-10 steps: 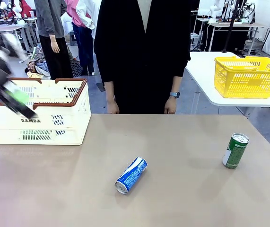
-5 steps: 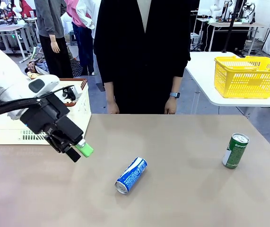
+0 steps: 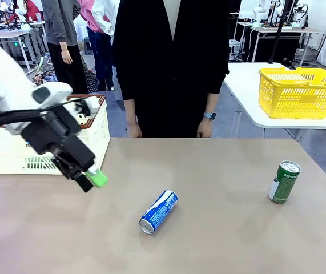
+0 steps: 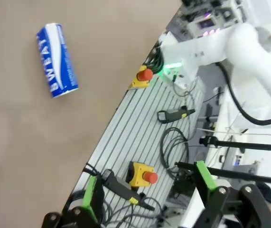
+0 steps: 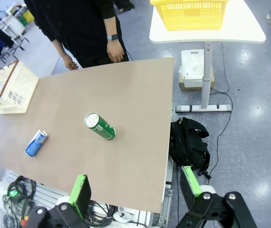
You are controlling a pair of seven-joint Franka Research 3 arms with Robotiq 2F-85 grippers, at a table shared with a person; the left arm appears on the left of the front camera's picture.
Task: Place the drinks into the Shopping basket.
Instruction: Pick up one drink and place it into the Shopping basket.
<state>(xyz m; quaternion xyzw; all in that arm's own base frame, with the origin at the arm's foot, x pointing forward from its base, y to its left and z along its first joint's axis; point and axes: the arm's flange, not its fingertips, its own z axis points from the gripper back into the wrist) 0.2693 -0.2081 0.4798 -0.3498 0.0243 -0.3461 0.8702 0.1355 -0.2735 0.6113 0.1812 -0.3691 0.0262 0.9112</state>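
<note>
The left gripper (image 3: 92,181) is hanging wide open, empty, beside the slotted cream Shopping basket (image 3: 3,155). On the matte tan table (image 3: 225,165), the glossy blue-and-white can (image 3: 159,212) is lying sideways and the green can (image 3: 284,182) is standing upright. The right gripper (image 5: 135,185) is gaping open, empty.

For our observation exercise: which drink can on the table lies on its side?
The blue-and-white aluminium can; the green aluminium can stands upright.
</note>
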